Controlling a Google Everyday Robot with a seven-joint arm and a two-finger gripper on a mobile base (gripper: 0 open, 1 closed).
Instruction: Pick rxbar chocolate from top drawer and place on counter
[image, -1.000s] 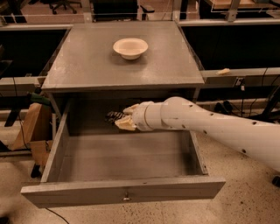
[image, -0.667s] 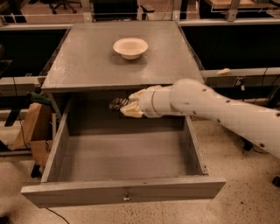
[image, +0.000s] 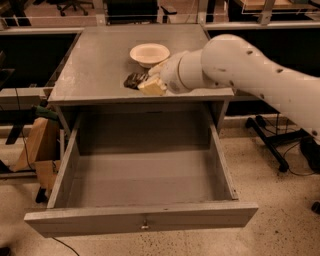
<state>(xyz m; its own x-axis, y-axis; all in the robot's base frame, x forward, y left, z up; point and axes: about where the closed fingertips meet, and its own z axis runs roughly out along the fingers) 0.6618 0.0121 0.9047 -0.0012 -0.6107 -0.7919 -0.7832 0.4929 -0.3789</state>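
Found gripper (image: 146, 81) lifted out of top drawer (image: 145, 220) since the frame a second earlier and carried up to centre frame, low over the front edge of counter (image: 90, 70). Noted fingers (image: 153, 87) closed to a narrow gap around rxbar chocolate (image: 133, 80), with the dark wrapper sticking out to frame left of the tips. Could not tell whether the bar touched the counter surface or hung just above it. Recorded cream bowl (image: 149, 53) upright on the counter, just behind the gripper toward frame top, apart from the bar. Observed white arm (image: 250, 70) entering from frame right. Logged drawer standing open across the lower half of the frame, knob (image: 145, 226) centred on its front panel. Saw brown cardboard (image: 35, 145) at frame left beside the cabinet.
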